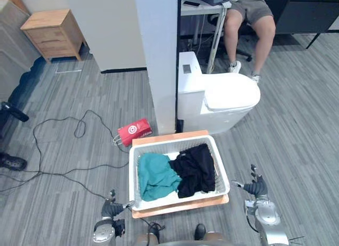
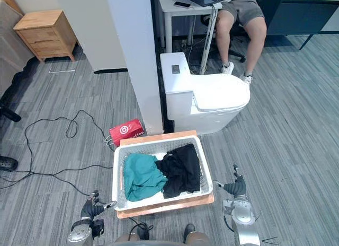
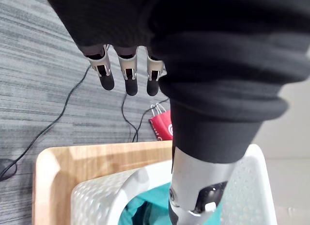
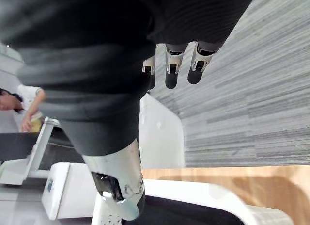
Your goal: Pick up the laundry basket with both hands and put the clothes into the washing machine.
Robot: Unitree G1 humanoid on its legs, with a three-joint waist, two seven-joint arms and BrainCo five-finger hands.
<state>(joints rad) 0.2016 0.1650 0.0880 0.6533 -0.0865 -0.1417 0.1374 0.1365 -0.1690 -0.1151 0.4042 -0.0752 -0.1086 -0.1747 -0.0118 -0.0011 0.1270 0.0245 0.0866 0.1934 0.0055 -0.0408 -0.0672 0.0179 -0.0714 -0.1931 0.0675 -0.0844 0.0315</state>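
Left robot hand (image 1: 111, 209) hangs at 7 o'clock with its fingers (image 3: 128, 72) straight and holding nothing, just beside the near left corner of the white laundry basket (image 1: 175, 144). I see the right robot hand (image 1: 257, 188) at 5 o'clock, equally spread and empty, near the basket's right side. The basket rests on a raised wooden stand (image 1: 164, 137) on the grey floor (image 1: 296, 129), with a teal garment (image 1: 156, 176) and black clothes (image 1: 196, 169) inside. From it, the white toilet (image 1: 222, 100) stands lid down at 1 o'clock, a red bag (image 1: 135, 132) lies at 11 o'clock, and a seated person's legs (image 1: 249, 23) show by a desk (image 1: 197, 8) at 12 o'clock.
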